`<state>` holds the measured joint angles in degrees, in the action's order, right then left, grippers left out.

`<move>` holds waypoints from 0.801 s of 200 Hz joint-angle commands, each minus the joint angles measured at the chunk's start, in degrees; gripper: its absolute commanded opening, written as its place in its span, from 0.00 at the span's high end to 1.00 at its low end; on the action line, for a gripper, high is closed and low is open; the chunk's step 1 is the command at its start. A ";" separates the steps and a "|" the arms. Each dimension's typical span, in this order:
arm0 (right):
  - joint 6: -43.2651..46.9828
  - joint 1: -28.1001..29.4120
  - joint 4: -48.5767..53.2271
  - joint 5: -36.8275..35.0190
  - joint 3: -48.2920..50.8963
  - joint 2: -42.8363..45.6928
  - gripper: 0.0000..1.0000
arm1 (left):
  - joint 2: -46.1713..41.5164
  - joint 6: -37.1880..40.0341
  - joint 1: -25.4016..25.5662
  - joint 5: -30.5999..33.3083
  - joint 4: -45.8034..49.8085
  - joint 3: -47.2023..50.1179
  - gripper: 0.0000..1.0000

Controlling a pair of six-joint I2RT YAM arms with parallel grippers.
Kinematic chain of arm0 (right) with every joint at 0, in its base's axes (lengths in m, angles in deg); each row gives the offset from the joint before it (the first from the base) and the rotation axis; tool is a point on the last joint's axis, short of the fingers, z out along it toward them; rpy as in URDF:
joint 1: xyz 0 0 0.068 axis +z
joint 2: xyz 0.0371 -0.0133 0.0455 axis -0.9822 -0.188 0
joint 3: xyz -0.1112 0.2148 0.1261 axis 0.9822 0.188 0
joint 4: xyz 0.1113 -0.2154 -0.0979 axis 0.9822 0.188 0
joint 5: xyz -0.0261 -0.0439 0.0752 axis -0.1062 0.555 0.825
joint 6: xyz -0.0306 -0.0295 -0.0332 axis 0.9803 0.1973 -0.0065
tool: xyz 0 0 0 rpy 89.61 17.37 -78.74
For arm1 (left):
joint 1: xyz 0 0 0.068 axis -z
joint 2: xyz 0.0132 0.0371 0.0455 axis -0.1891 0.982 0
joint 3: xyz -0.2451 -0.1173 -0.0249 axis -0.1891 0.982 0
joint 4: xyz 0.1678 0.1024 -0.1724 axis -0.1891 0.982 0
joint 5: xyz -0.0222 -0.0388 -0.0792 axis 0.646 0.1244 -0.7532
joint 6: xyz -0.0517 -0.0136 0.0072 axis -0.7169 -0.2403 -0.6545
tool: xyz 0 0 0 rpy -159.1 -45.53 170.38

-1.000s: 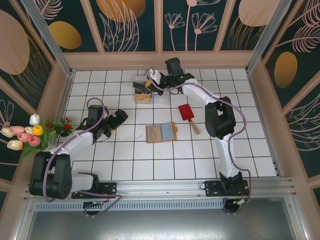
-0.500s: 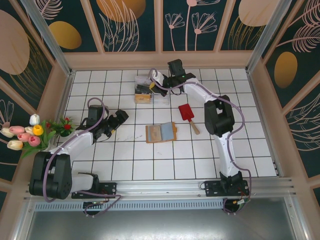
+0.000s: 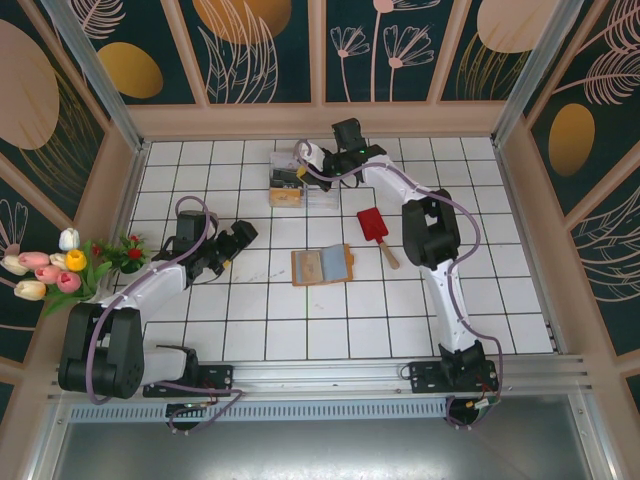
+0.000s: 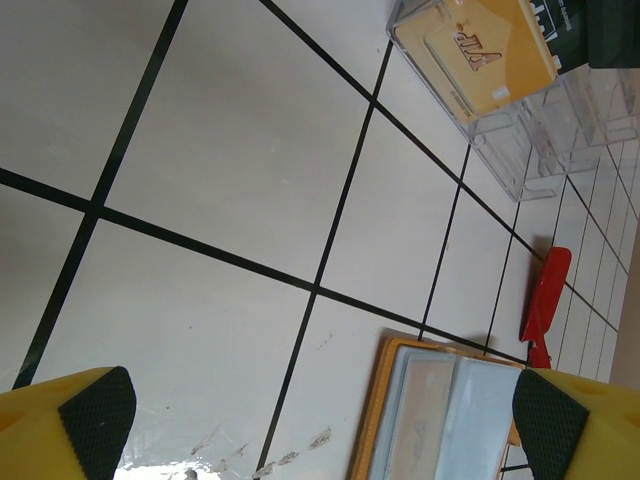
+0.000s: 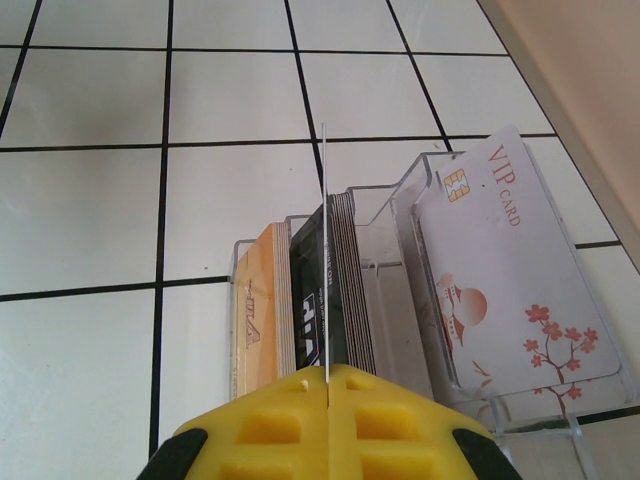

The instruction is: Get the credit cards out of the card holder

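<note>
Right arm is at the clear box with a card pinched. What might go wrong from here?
1. The card in the shut right gripper hangs edge-on over the black stack, not over a free slot of the box; it may jam or bend on release.
2. The wallet lies open with the open left gripper beside it, not on it; it may slide at the next pull.

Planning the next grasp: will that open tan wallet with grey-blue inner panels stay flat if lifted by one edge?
Probably not: the open tan wallet lies as two panels joined at a centre fold, so the free half would likely droop. It looks thin and lies flat on the white tiled table, so probably light and may slide if pushed.
</note>
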<state>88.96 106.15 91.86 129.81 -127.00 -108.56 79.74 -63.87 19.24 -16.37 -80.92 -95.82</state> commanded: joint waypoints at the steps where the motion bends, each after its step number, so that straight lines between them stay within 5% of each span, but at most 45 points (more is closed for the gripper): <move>1: 3.08 0.23 1.17 0.50 -2.50 -1.72 1.00 | 0.71 -0.52 -0.35 -1.18 -1.06 0.03 0.02; 160: 7.02 2.31 0.48 -8.19 -3.24 -3.59 1.00 | 1.70 -0.38 -0.40 -2.71 -1.06 -1.02 0.01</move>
<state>93.86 108.27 93.52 123.80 -128.94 -110.54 81.20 -64.04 19.19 -17.88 -81.53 -95.82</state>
